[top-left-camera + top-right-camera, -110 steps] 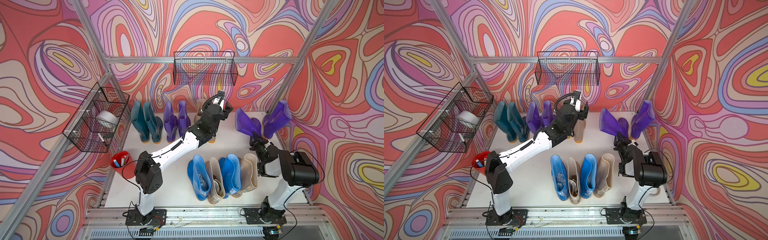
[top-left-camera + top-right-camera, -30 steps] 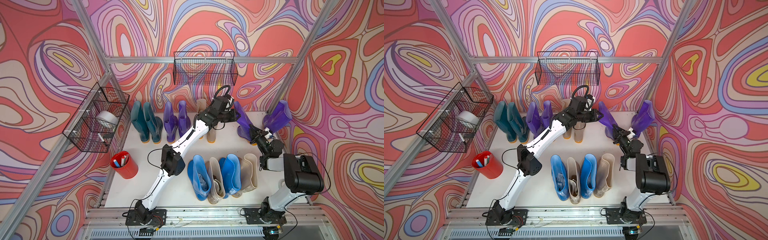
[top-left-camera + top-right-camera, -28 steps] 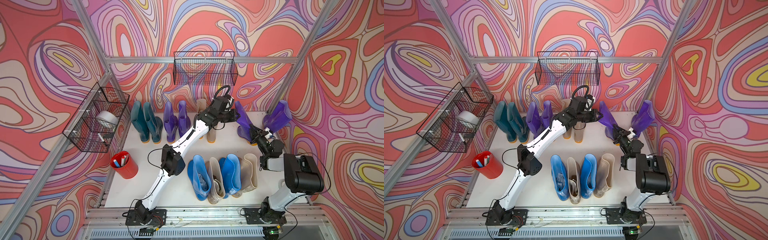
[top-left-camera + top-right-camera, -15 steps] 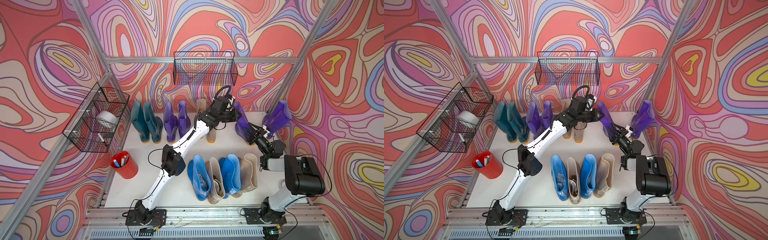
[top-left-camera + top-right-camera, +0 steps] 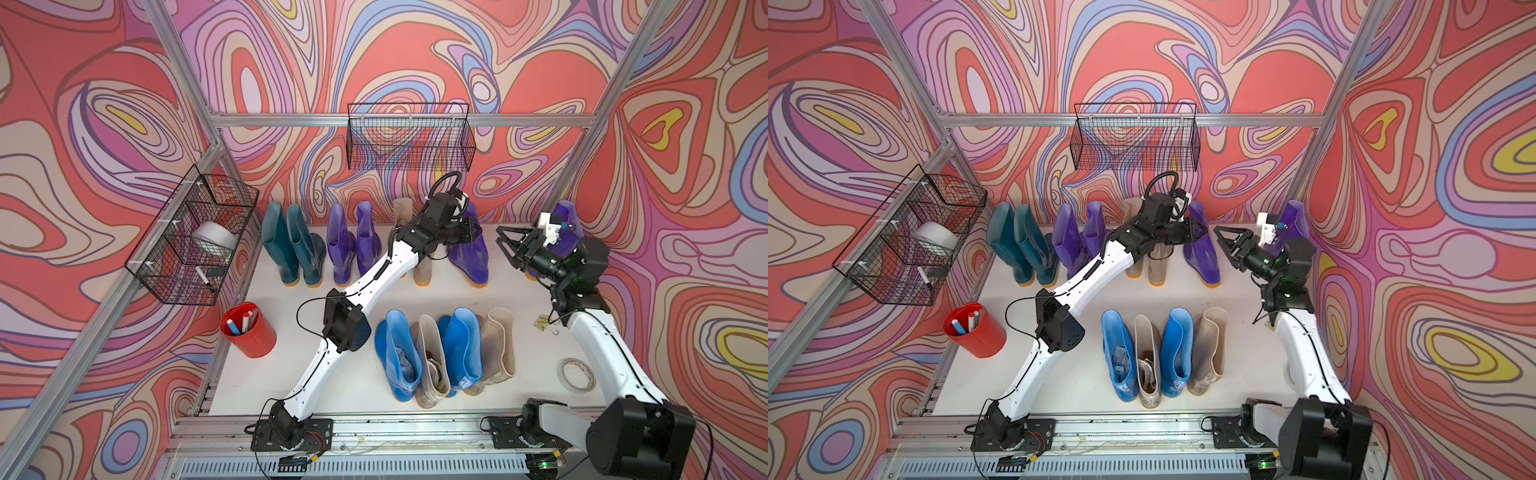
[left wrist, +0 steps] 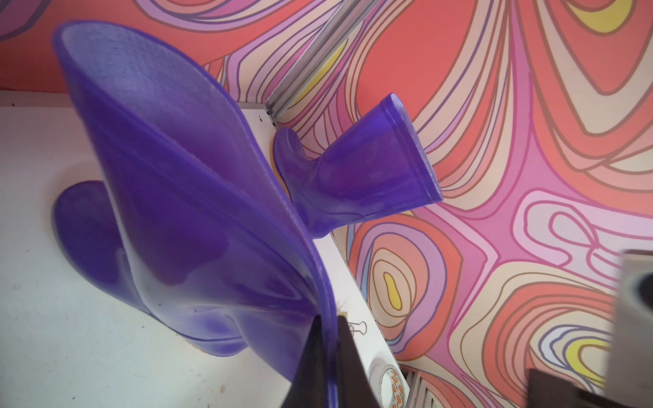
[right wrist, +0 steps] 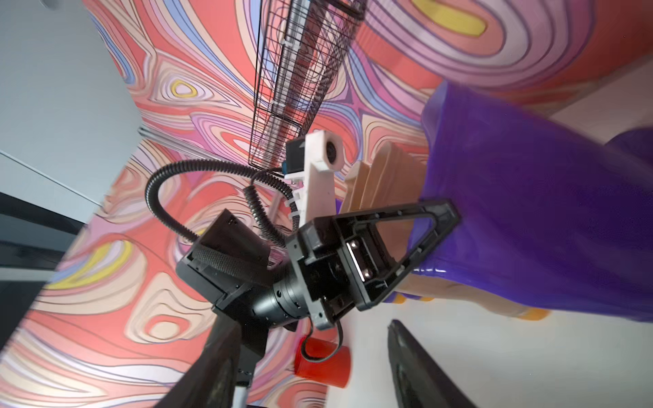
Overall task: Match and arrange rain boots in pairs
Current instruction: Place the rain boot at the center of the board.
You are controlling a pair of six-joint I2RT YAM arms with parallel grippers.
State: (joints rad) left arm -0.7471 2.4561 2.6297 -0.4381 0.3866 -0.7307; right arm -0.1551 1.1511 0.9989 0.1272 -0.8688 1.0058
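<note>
- Far left of the back row: a pair of dark teal glossy rubber boots (image 5: 291, 245) stood upright together, matched.
- Next: a pair of purple glossy rubber boots (image 5: 353, 243), side by side, matched.
- Then a back pair of beige rubber boots (image 5: 423, 270), partly hidden by the left arm.
- Front row on the white tabletop (image 5: 257, 386): bright blue rubber boots (image 5: 399, 357) alternated with front beige rubber boots (image 5: 498, 349), so still unsorted.
- The left tool (image 6: 329, 319) was pinched tight on the top rim of a third purple translucent boot (image 5: 471, 257), just right of the back beige pair. Its sole looked down on the tabletop, but I couldn't be sure.
- The right tool (image 5: 506, 246) had its jaws spread wide and held nothing. It was near that boot but not touching it.
- A fourth purple boot (image 6: 357, 176) leaned against the wall in the far right corner.
- Step, as judged: setting down the second purple pair, first boot being placed.
- The next move called for the left tool to let go once the boot stood steady. The right tool then had to fetch the corner boot by its rim and stand it alongside without knocking its neighbours.
</note>
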